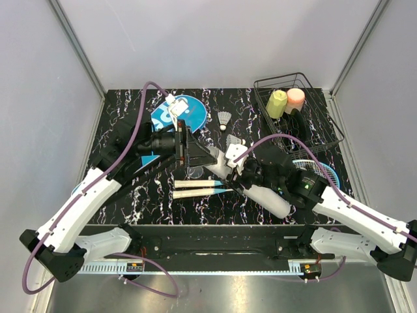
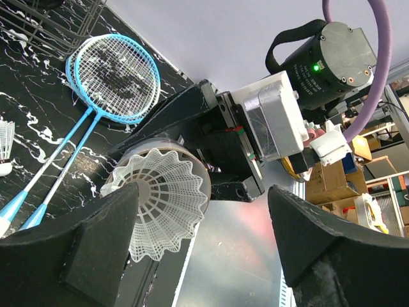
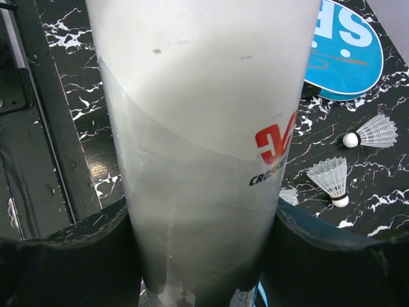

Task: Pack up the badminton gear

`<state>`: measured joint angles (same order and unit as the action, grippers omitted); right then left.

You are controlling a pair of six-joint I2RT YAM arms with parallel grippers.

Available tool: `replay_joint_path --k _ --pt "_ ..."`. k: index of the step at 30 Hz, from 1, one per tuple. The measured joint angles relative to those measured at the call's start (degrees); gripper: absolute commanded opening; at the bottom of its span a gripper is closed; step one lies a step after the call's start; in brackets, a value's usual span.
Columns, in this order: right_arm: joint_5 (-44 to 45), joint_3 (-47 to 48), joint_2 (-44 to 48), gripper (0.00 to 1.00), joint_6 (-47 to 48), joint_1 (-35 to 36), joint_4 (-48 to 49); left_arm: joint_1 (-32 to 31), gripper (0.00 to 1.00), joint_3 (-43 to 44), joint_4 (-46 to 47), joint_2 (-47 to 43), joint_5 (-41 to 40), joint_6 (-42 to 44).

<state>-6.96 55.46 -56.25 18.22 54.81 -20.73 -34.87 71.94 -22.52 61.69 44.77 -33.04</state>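
My right gripper (image 1: 251, 175) is shut on the long white tube (image 1: 273, 199), held tilted above the table; in the right wrist view the tube (image 3: 204, 128) fills the gap between the fingers (image 3: 77, 256). My left gripper (image 1: 197, 155) is open at the tube's upper mouth. In the left wrist view a white shuttlecock (image 2: 169, 204) sits at that mouth, beside the left finger (image 2: 70, 249). Two blue-framed rackets (image 1: 311, 171) lie under the tube, their white handles (image 1: 195, 189) pointing left. The blue cover (image 1: 179, 116) lies at the back left. Three shuttlecocks (image 1: 225, 119) (image 1: 236, 140) lie loose.
A black wire basket (image 1: 326, 134) stands at the back right with a yellow bottle (image 1: 277, 103) and a pink bottle (image 1: 296, 98) in it. Grey walls close the table's back and sides. The arm bases and a black rail (image 1: 215, 238) run along the near edge.
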Motion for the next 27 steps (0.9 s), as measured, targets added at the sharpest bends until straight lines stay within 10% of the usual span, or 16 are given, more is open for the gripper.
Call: replay_joint_path --k 15,27 --pt "-0.2 -5.4 3.1 0.38 -0.1 0.0 5.9 -2.5 0.89 -7.3 16.4 2.1 4.2 -9.7" --pt "2.2 -9.2 9.6 0.38 1.0 0.0 10.8 -0.6 0.98 9.5 -0.1 1.9 -0.2 -0.5"
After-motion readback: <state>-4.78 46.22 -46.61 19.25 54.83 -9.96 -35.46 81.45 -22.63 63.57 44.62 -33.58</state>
